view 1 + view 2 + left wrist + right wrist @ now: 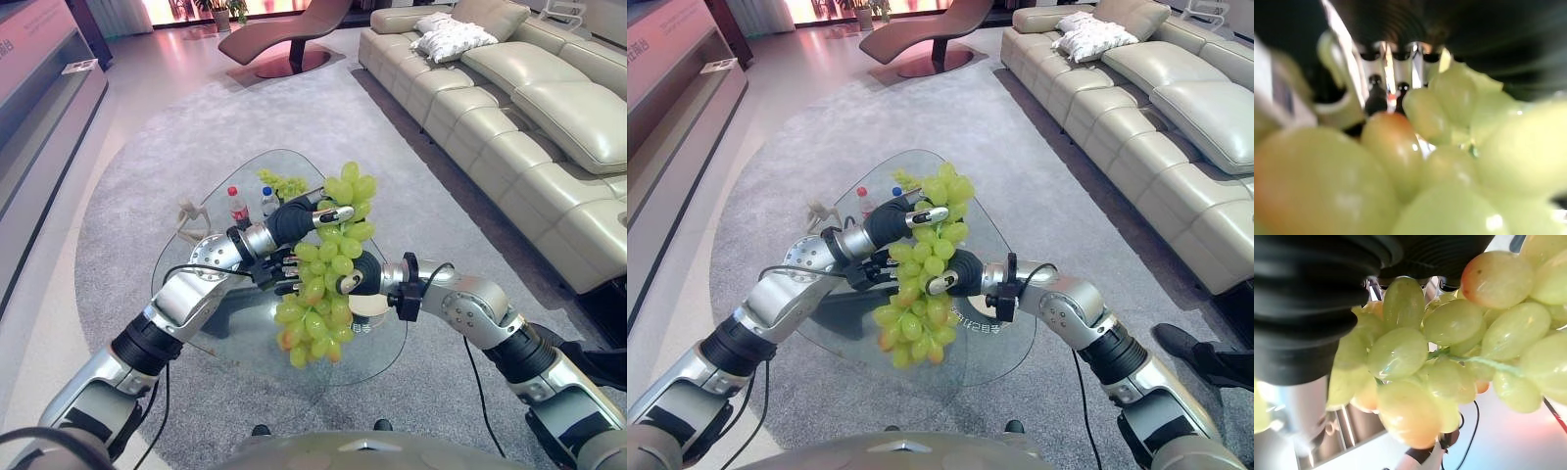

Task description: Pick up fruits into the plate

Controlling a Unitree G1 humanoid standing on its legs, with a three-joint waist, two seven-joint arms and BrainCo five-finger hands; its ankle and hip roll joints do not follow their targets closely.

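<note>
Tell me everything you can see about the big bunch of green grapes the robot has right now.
The big bunch of green grapes is long and dense, with glossy oval berries, a few blushed orange-red near its lower end, on a thin green stem. It hangs lifted above the clear glass table, touching nothing there. The left hand grips its upper part and the right hand is open at its middle, not yet gripping.

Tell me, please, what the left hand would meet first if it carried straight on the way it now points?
The grapes. The left hand points to the right and slightly up, past the right hand, and the bunch hangs between them, already against its fingers. Beyond the bunch it would pass the right hand, though depth is hard to judge here.
</note>
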